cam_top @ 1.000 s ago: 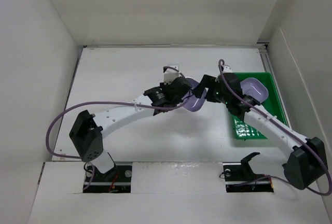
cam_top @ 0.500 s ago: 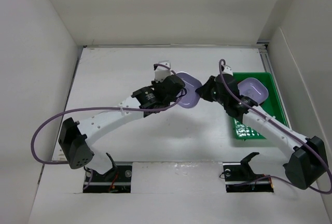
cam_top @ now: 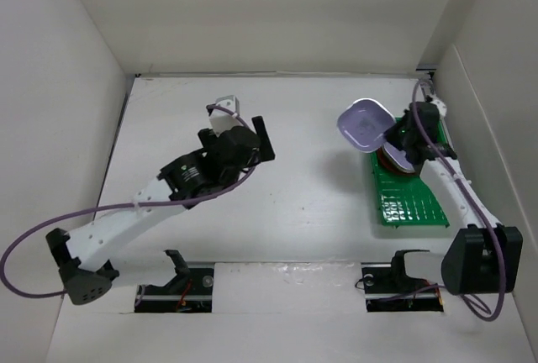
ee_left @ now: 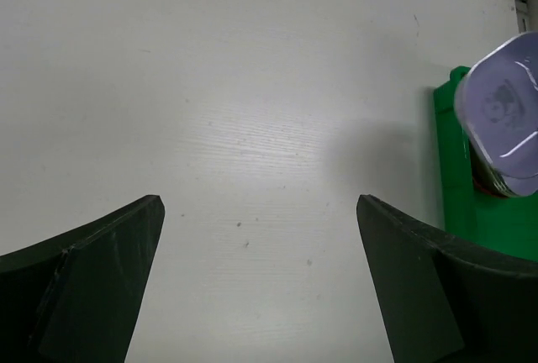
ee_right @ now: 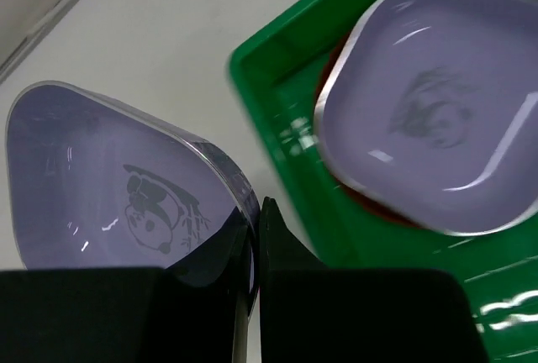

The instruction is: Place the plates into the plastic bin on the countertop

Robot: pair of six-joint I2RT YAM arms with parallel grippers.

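From above, the left gripper (cam_top: 263, 140) has released and backed off. The right gripper (cam_top: 389, 134) now carries the lavender rounded-square dish (cam_top: 366, 124) just left of the bright green plastic bin (cam_top: 412, 207). Left wrist: jaws wide, empty. Right wrist: jaws pinch the dish's rim, so lowering it in looks next.

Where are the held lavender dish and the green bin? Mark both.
held lavender dish (ee_right: 101, 174), right wrist view, inner face.
green bin (cam_top: 412, 207), top external view, bare gridded floor.
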